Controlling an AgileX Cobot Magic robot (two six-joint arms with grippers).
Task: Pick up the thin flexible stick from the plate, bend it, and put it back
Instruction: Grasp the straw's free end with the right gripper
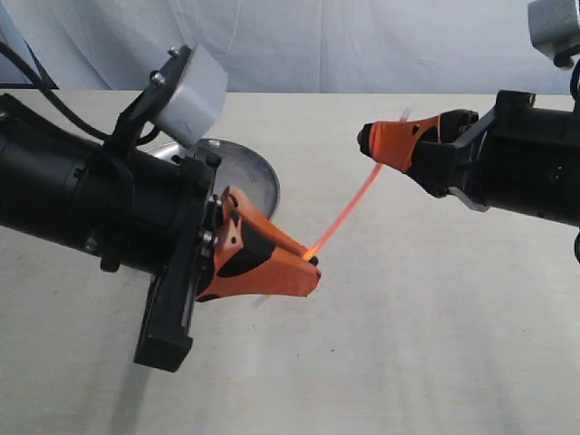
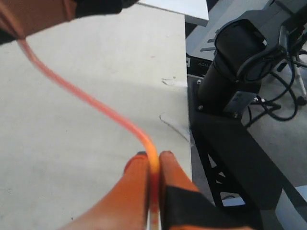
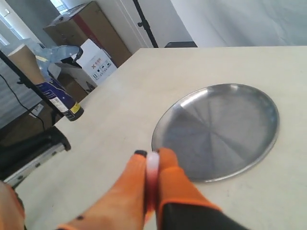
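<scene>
Left end effector (image 1: pixel 314 261) and right end effector (image 1: pixel 363 139) pinch the ends of the thin pinkish-orange flexible stick (image 1: pixel 348 206): light, springy, probably slippery

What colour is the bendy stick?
The stick is pinkish orange; it shows best in the exterior view.

Tally from my console: one stick, one plate, two grippers

On the outside view I count one stick (image 1: pixel 349 207), one plate (image 1: pixel 258 177) at ten o'clock from centre, and one table (image 1: pixel 408 344). I have two arms, each with one gripper: the left gripper (image 1: pixel 314 263) is at six o'clock and the right gripper (image 1: pixel 363 138) at one o'clock. Each has two orange fingers, four in all. There are two grey camera housings, the left housing (image 1: pixel 192 91) at eleven o'clock and the right housing (image 1: pixel 555 25) at two o'clock. Off the table, my right wrist view shows at least two boxes, a brown box (image 3: pixel 91 21) and a white box (image 3: pixel 98 64); the clutter beside them I can't count.
</scene>
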